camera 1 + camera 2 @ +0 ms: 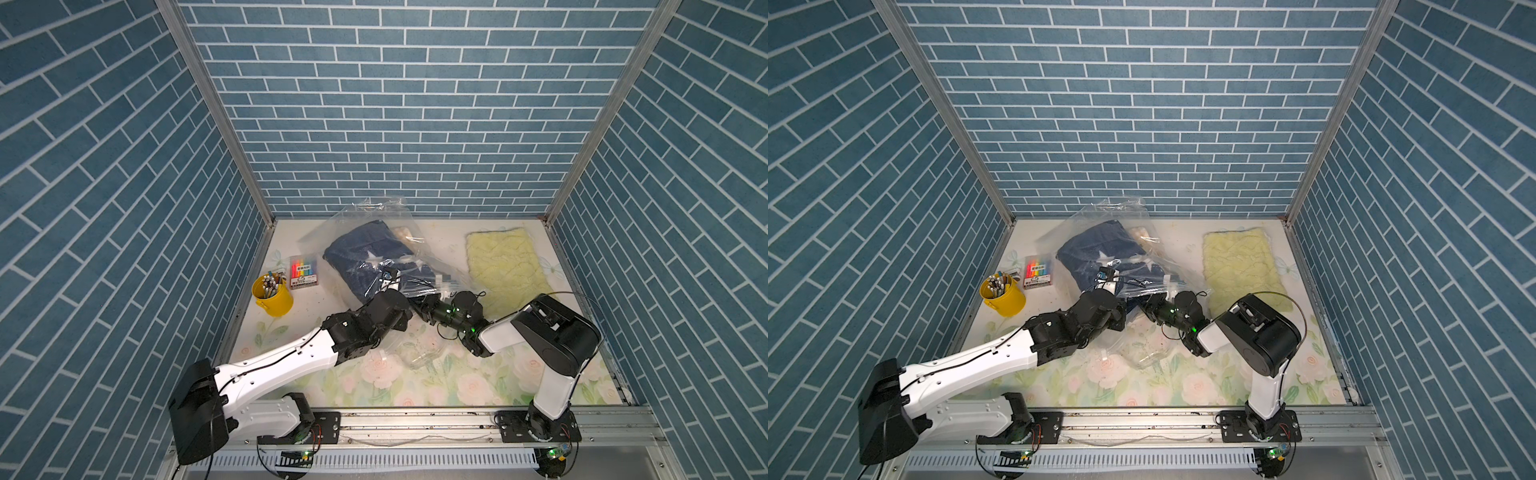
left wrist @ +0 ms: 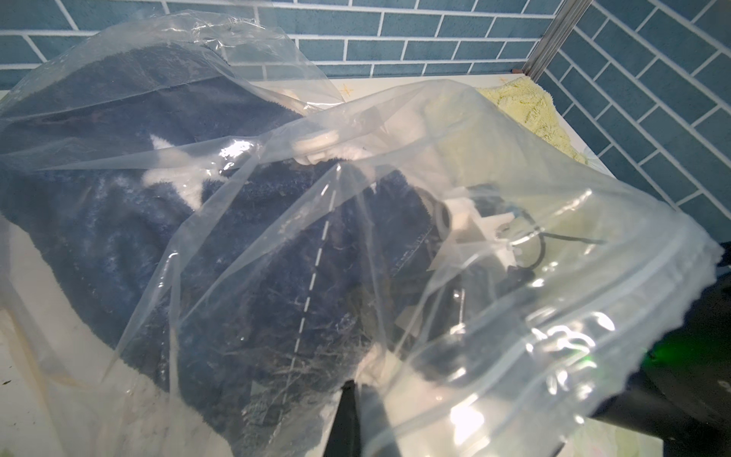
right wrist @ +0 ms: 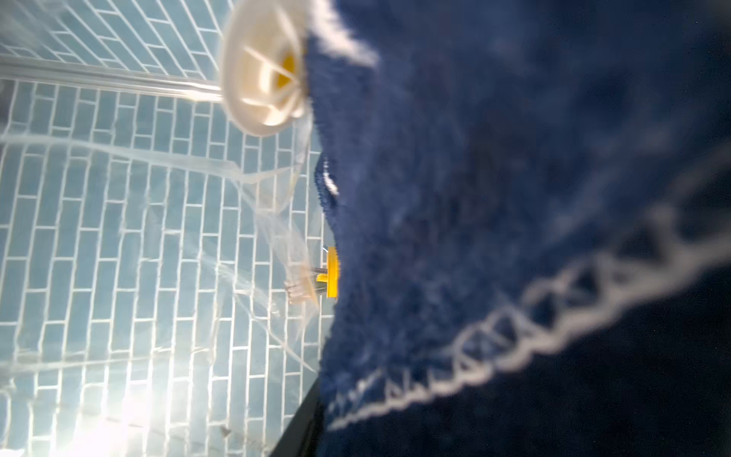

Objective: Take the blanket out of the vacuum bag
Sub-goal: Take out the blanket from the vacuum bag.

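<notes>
The vacuum bag (image 1: 376, 218) (image 1: 1100, 218) is crinkly clear plastic lying at the middle back of the table. The navy blanket (image 1: 357, 253) (image 1: 1090, 249) with white stitching is inside it. My left gripper (image 1: 392, 277) (image 2: 352, 395) is shut on a fold of the bag's film above the blanket (image 2: 118, 205). My right gripper (image 1: 415, 303) (image 1: 1144, 305) reaches into the bag from the right. In the right wrist view the blanket (image 3: 514, 198) fills the gap beside one dark finger (image 3: 304, 423) and hides the other finger. The round white valve cap (image 3: 261, 71) (image 2: 316, 142) sits just beyond.
A yellow cup of pens (image 1: 272, 293) and a pack of markers (image 1: 304, 272) stand at the left. A pale yellow fluffy cloth (image 1: 505, 270) lies at the back right. Loose clear plastic (image 1: 422, 353) spreads toward the front over the floral table cover (image 1: 478, 386). Blue brick walls enclose three sides.
</notes>
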